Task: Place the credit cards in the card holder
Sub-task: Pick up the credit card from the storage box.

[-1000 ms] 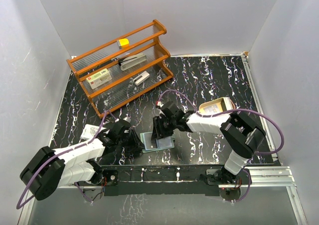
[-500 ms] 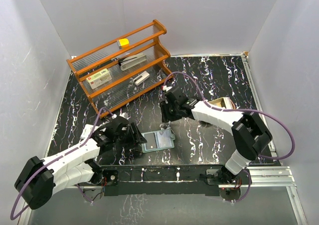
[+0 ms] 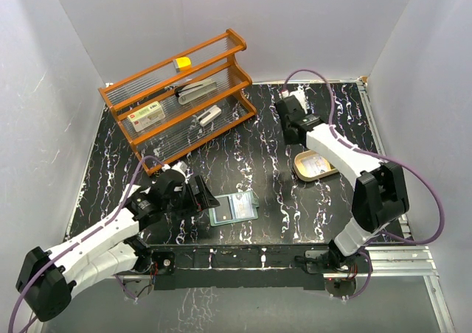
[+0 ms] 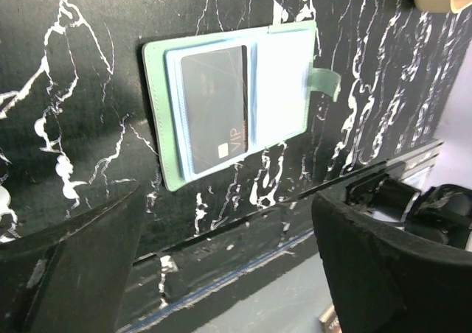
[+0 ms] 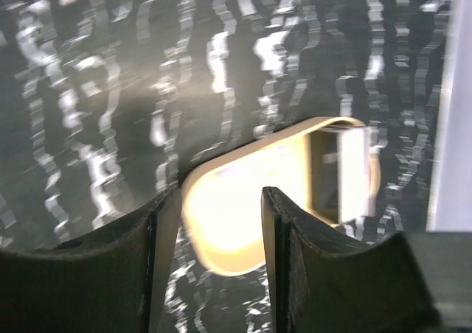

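The open card holder [image 4: 284, 82] lies on the worktop [image 3: 221, 156] with a dark credit card [image 4: 214, 108] inside, left pincer [image 4: 227, 200] spread empty beside it, right pincer [image 5: 219, 200] spread near the tan tray [image 3: 298, 163].

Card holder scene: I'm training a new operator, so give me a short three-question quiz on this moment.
1. True or false: the card holder lies open on the table.
2. In the left wrist view, which half of the holder has the dark card? A) left B) right C) neither
3. Is the left hand or the right hand holding a card?
Key: 1 true. 2 A. 3 Neither; both hands are open and empty.
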Controlling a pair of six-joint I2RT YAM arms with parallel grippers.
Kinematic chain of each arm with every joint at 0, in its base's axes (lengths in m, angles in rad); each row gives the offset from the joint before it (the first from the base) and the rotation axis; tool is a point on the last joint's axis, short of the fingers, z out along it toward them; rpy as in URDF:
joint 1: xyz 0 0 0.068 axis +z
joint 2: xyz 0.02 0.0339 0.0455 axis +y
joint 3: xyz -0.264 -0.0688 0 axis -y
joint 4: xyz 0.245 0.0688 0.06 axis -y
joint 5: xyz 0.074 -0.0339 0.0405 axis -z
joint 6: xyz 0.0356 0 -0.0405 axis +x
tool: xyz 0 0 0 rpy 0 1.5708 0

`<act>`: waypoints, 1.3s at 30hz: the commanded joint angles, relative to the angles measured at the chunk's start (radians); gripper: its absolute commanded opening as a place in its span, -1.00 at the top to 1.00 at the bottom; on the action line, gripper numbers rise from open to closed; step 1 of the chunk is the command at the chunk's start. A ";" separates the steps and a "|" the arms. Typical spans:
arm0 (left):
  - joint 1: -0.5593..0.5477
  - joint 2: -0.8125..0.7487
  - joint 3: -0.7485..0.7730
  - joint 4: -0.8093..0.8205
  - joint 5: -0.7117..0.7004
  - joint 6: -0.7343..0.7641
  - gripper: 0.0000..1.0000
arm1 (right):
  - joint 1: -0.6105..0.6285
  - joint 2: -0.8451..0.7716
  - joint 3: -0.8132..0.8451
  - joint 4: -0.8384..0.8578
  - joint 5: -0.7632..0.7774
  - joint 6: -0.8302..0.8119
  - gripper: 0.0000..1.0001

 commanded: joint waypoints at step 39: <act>-0.004 -0.068 0.085 -0.108 -0.006 0.060 -0.97 | -0.301 0.272 0.104 -0.084 0.260 -0.140 0.16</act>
